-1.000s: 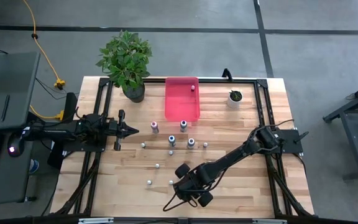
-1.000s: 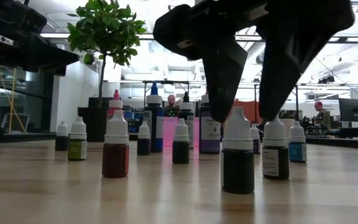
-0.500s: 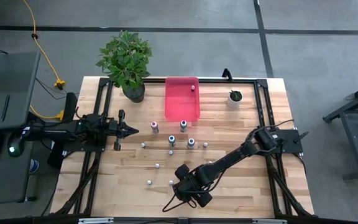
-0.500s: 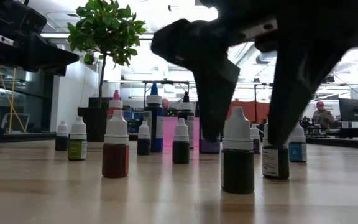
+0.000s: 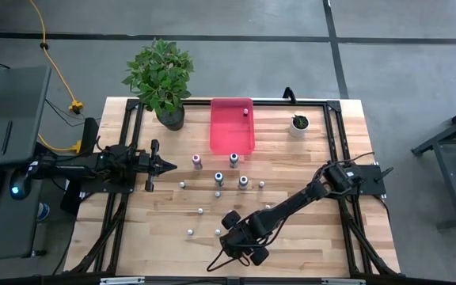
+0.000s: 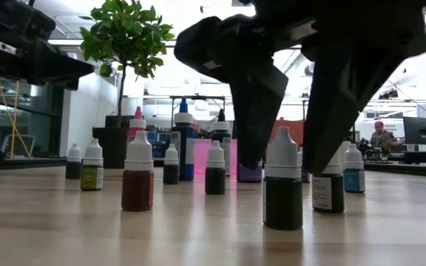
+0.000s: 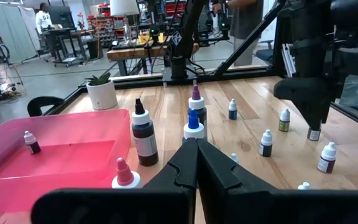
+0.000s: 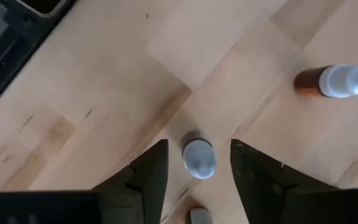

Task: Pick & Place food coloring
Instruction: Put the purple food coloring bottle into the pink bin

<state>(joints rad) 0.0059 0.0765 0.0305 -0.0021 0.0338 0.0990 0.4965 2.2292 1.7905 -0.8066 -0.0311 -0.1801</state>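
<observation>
Lower now, the right pincer (image 6: 283, 151) has its jaws partly open on both sides of a dark bottle (image 6: 282, 179) at the bench's (image 5: 307, 237) six o'clock edge, not squeezing yet. Left pincer (image 5: 170, 165) waits shut at nine o'clock.

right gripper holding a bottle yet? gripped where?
Not yet. The right gripper is open, its fingers straddling a white-capped bottle at cap height without touching it. The left gripper is shut and holds nothing.
</observation>
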